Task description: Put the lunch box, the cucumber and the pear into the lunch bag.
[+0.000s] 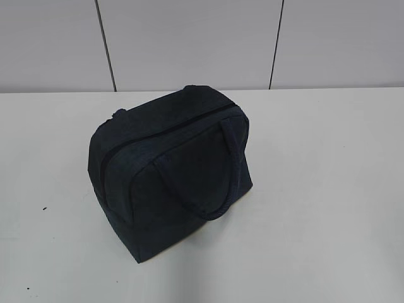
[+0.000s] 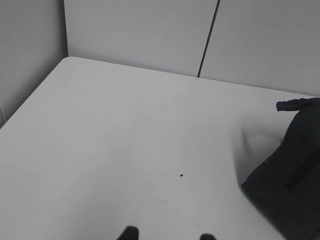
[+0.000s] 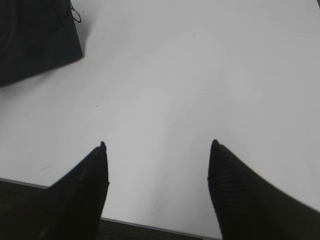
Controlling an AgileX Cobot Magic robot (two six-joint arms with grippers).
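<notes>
Standing zipped on the table point(image 1: 328, 189), the lunch bag point(image 1: 170, 173); both end effectors point(image 3: 157, 145) point(image 2: 167, 236) spread, empty.

Bag alone on the counter

The boxy dark navy fabric lunch bag point(image 1: 170, 170) stands mid-counter point(image 1: 328, 208), before the panelled wall point(image 1: 189, 44).

Matt dark navy cloth on the lunch bag point(image 1: 170, 183), softly woven, no shine. The table point(image 1: 328, 189) looks smooth, pale, faintly glossy. Right gripper point(image 3: 157, 145) fingers point(image 3: 240, 190) show ribbed, dull black surface.
</notes>
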